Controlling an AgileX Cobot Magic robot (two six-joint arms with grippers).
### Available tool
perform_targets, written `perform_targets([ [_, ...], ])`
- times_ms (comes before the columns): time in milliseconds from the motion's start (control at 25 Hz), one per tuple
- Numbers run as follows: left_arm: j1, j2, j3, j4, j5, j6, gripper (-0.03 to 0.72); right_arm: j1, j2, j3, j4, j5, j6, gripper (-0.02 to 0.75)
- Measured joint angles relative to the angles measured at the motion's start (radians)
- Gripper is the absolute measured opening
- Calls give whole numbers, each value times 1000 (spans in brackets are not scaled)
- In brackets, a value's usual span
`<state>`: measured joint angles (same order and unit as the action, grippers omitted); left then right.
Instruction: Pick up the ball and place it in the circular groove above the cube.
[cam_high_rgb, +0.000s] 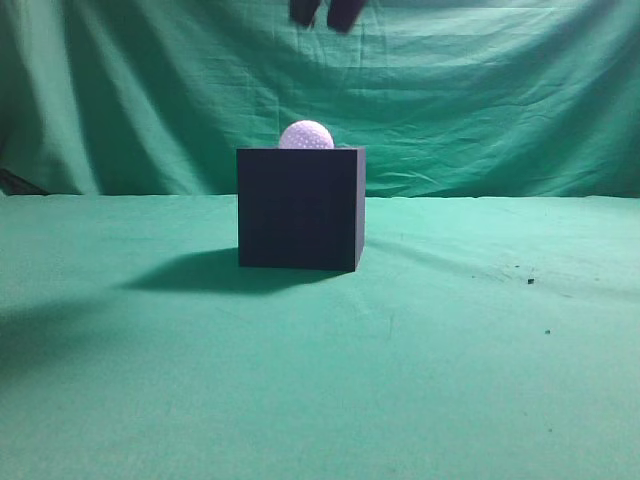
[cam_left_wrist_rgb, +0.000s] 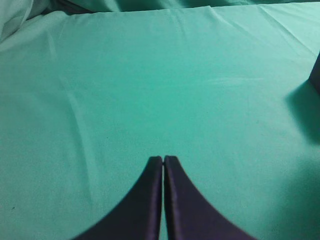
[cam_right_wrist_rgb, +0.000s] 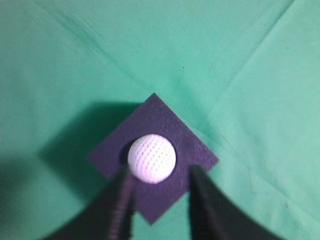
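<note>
The dark cube (cam_high_rgb: 300, 208) stands on the green cloth mid-table. The white dimpled ball (cam_high_rgb: 306, 136) sits on top of it, in the middle of its top face. In the right wrist view the ball (cam_right_wrist_rgb: 151, 158) rests on the cube's top (cam_right_wrist_rgb: 165, 197). My right gripper (cam_right_wrist_rgb: 159, 172) is open and empty, above the ball; its fingertips (cam_high_rgb: 325, 14) show at the top edge of the exterior view. My left gripper (cam_left_wrist_rgb: 163, 159) is shut and empty over bare cloth, left of the cube, whose edge (cam_left_wrist_rgb: 316, 75) shows at the far right.
Green cloth (cam_high_rgb: 450, 350) covers the table and hangs as a backdrop (cam_high_rgb: 500, 90). The cube casts a shadow (cam_high_rgb: 190, 272) to its left. A few small dark specks (cam_high_rgb: 530, 281) lie on the cloth at the right.
</note>
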<state>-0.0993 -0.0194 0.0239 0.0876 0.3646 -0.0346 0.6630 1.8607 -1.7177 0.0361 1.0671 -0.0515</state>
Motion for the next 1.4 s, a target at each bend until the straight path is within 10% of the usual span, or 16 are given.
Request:
perform_targets([
  [200,0,0,0,0,0,0,0,0,-128,-8,31,104,23,0],
  [640,0,0,0,0,0,0,0,0,-457,42,32,188,94,0],
  [1400,0,0,0,0,0,0,0,0,-1331,876,55,-65,78,0],
])
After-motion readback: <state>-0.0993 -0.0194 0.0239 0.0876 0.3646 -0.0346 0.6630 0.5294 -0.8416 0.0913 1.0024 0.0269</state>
